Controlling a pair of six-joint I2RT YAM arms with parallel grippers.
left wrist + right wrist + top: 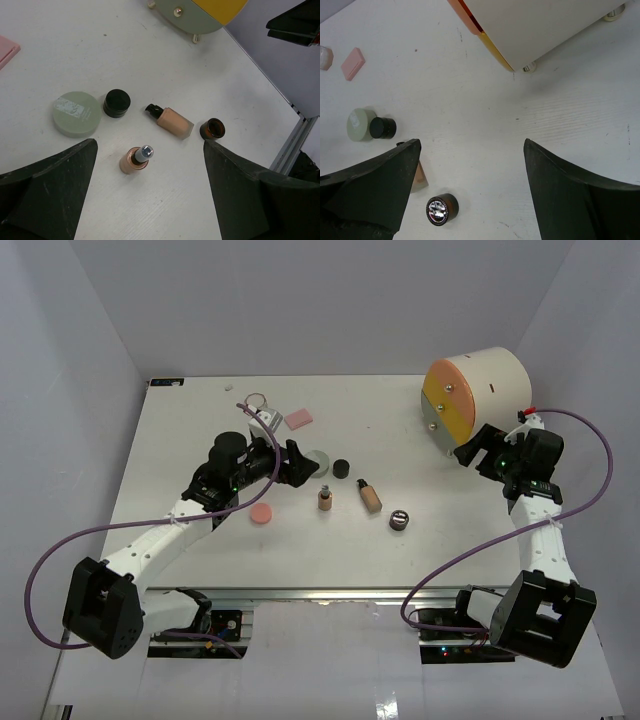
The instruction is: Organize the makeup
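Nothing sorted yet, by my read: the makeup lies scattered mid-table and none of it is grouped.

- **Left gripper** (150, 145): jaws spread wide and empty. The pump bottle (136, 159) stands between the fingers, below them.
- **Just beyond it:** the foundation bottle (170, 121) lies on its side, and the black jar (117, 103) sits just beside the grey-green compact (76, 113).
- **Right gripper** (470, 145): also wide and empty, by the drum case (540, 25), with the brown jar (441, 209) near one finger.
- **Apart from the rest:** the pink disc (262, 514) and the pink pad (299, 419).

Overhead plus wrist close-ups (black compact (117, 102) shared)
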